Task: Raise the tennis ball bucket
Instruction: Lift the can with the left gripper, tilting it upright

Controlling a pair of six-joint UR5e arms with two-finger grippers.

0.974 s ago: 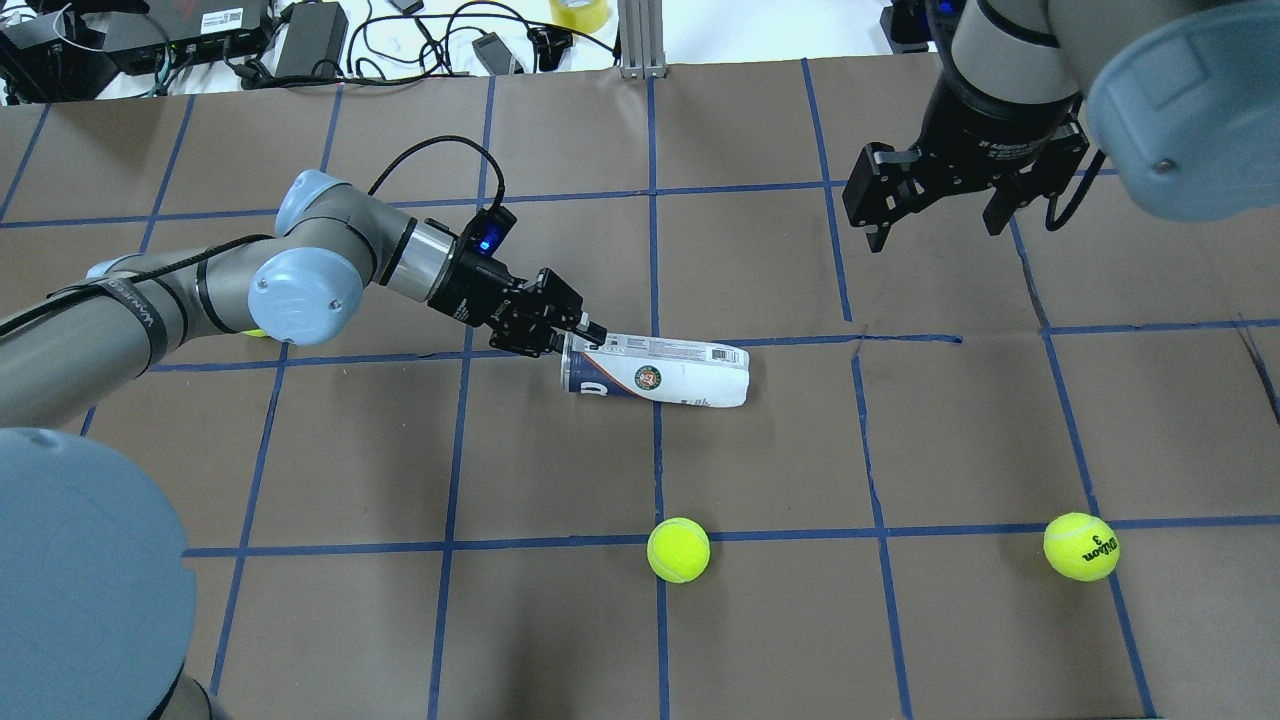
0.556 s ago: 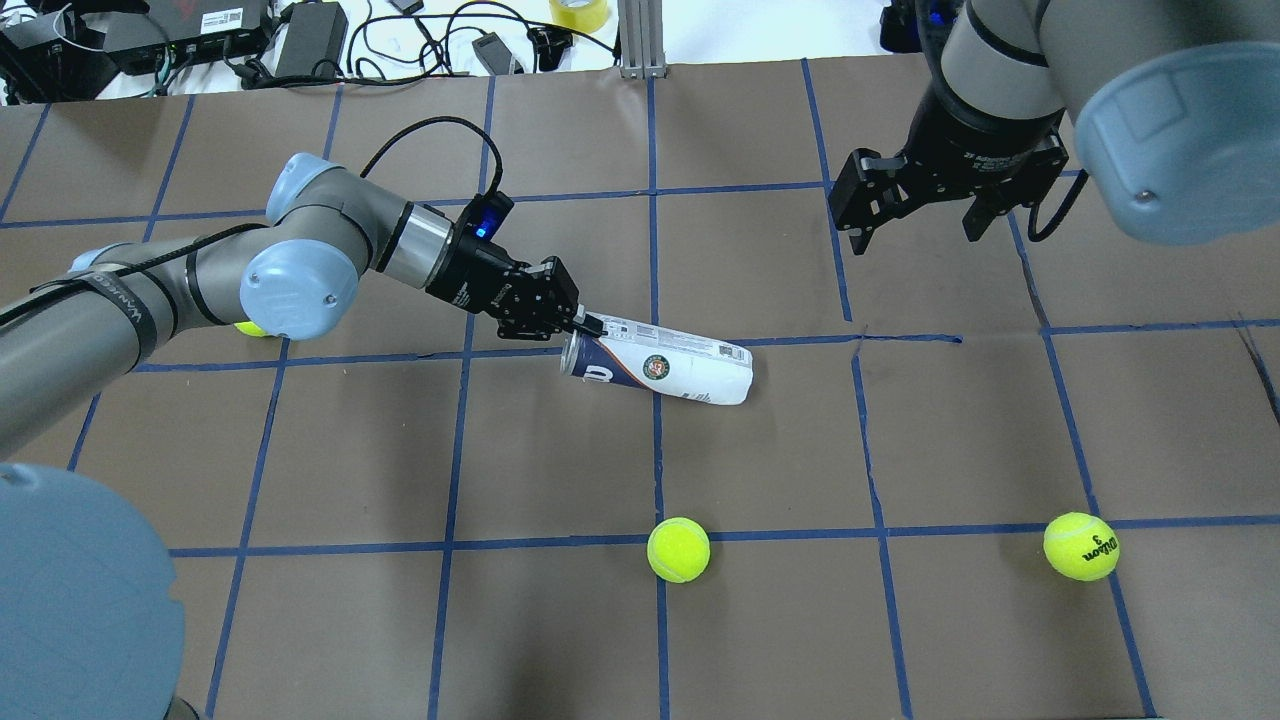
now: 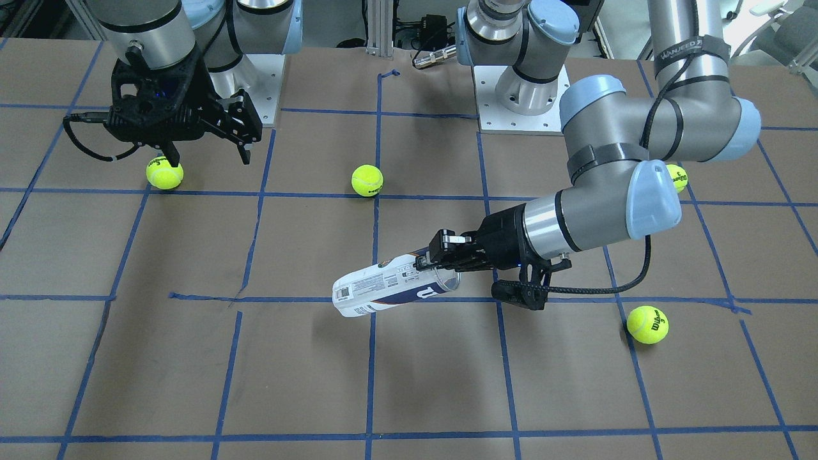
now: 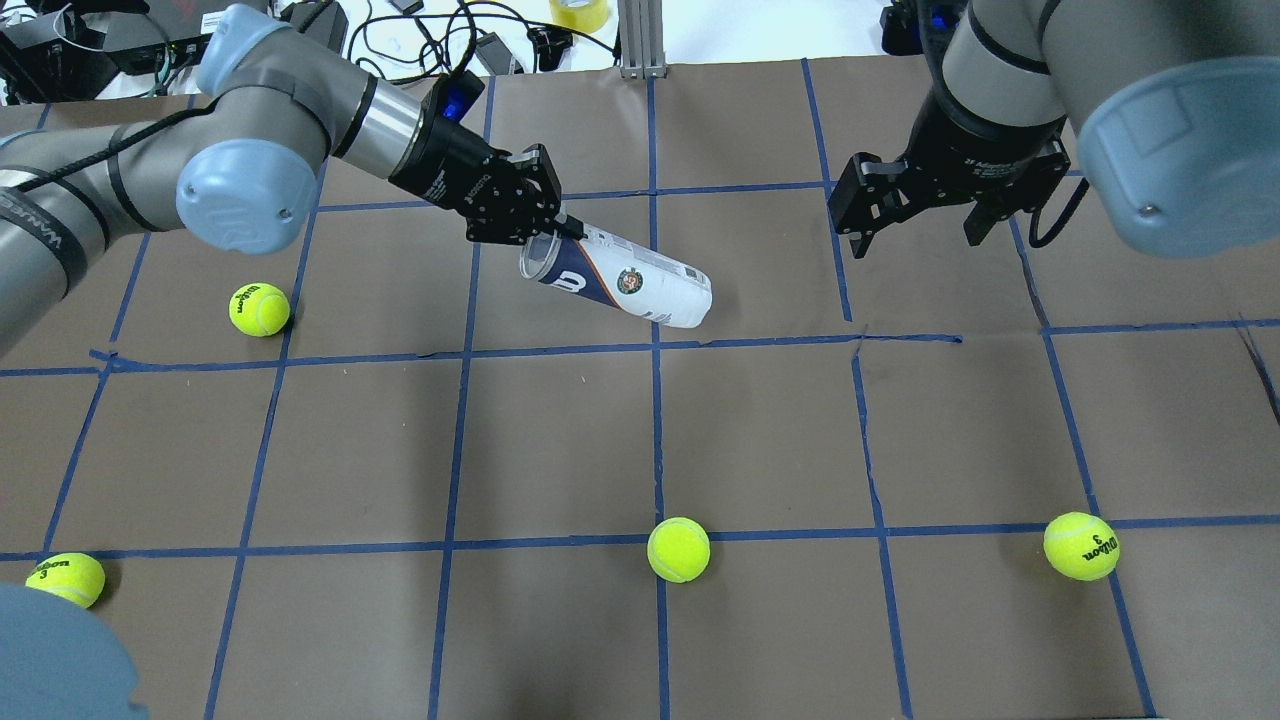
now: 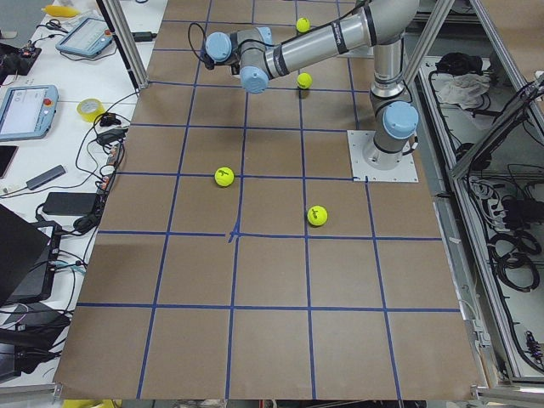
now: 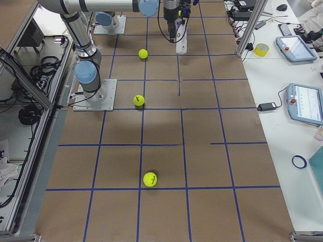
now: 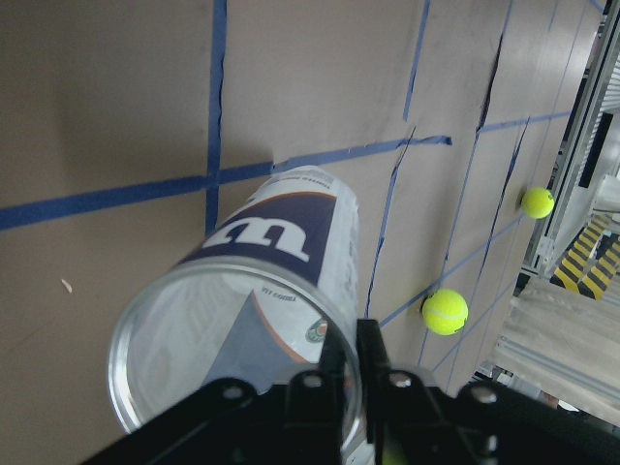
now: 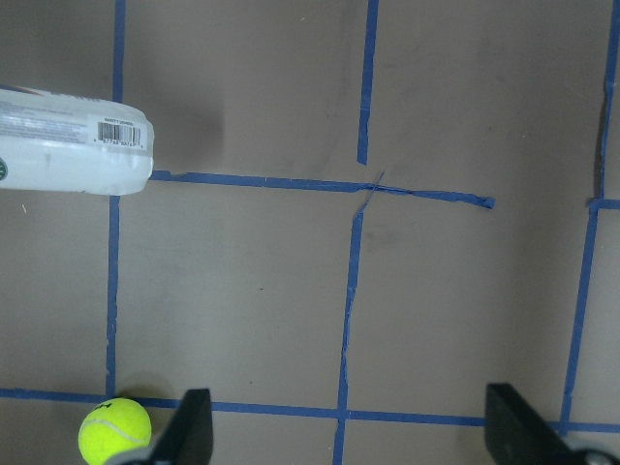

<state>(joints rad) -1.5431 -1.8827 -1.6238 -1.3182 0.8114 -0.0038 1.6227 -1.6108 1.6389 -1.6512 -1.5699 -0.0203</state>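
Observation:
The tennis ball bucket point(image 4: 620, 282), a clear can with a white and navy label and a white "W", hangs tilted above the table, open mouth toward my left gripper. It also shows in the front view point(image 3: 390, 286) and the left wrist view point(image 7: 262, 310). My left gripper point(image 4: 558, 228) is shut on the rim of its open end; one finger is inside the mouth and one outside. My right gripper point(image 4: 920, 225) is open and empty, high at the far right; its wrist view shows the can's closed end point(image 8: 73, 150).
Yellow-green tennis balls lie on the brown gridded table: one front middle point(image 4: 678, 549), one front right point(image 4: 1080, 546), one left point(image 4: 259, 309), one front left point(image 4: 66, 578). Cables and power bricks point(image 4: 300, 40) sit beyond the far edge.
My left gripper has raised the bucket off the table and carried it up and away from the robot. The can now hangs tilted. The right arm shifted only slightly.

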